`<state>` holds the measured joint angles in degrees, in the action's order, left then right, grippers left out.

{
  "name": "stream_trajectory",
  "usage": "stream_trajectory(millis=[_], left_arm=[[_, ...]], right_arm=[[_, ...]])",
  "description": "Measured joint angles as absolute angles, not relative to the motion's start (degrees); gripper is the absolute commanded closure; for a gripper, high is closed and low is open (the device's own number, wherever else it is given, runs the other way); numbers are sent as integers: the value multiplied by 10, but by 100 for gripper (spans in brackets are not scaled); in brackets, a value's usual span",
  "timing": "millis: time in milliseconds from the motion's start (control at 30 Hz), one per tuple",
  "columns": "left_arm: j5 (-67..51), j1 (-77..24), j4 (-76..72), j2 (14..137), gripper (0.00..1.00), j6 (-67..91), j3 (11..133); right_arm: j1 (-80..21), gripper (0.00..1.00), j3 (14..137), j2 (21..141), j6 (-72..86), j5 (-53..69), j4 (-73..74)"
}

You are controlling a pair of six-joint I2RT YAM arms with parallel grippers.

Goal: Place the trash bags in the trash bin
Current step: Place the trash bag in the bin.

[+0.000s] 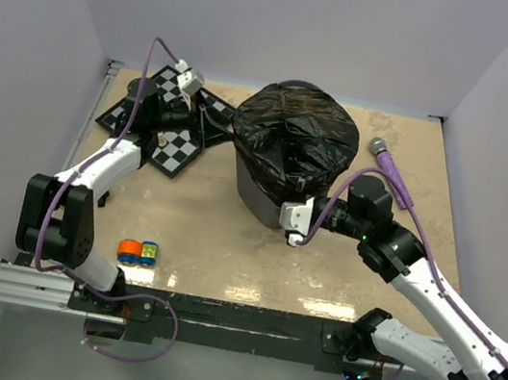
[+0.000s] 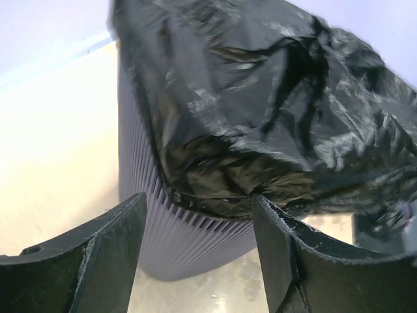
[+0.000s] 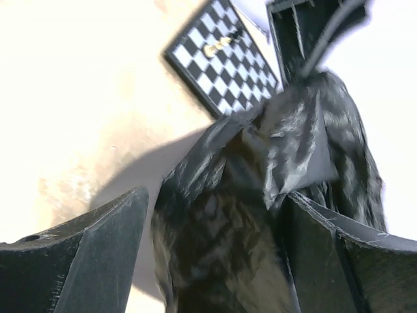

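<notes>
- Bag [image 1: 293, 143] drapes over the bin [image 1: 253, 197] rim, so lining looks nearly done.
- Left claw [image 2: 199, 202] and right claw [image 3: 215, 195] gape wide, gripping nothing.
- Next, I'd push the slack inside.

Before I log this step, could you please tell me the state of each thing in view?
Bag: spread over the bin's rim, crumpled and billowing across the top.
Bin: upright, mouth covered by the bag.
Left gripper: open, empty.
Right gripper: open, bag in the gap between its fingers.
Microphone: lying down.
Chessboard: lying flat.
</notes>
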<state>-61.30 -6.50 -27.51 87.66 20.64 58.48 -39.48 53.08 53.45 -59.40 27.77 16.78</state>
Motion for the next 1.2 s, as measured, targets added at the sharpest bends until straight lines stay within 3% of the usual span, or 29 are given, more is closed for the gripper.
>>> stream_trajectory(millis=[133, 200, 367, 567, 867, 1200], left_arm=[[-597, -102, -237, 864, 46, 114, 588], [-587, -115, -229, 864, 65, 91, 588], [-574, -140, -228, 864, 99, 55, 588], [-561, -154, -226, 865, 100, 11, 588], [-547, -156, -213, 869, 100, -27, 586], [-532, -156, -187, 869, 100, -41, 582]], right_arm=[[-413, 27, 530, 542, -597, 274, 167], [-420, 27, 529, 542, -599, 256, 161], [-443, 21, 509, 529, -608, 195, 135], [-446, 17, 502, 481, -638, 143, 145], [-454, 36, 509, 404, -734, 195, 239], [-454, 37, 450, 446, -743, 205, 218]])
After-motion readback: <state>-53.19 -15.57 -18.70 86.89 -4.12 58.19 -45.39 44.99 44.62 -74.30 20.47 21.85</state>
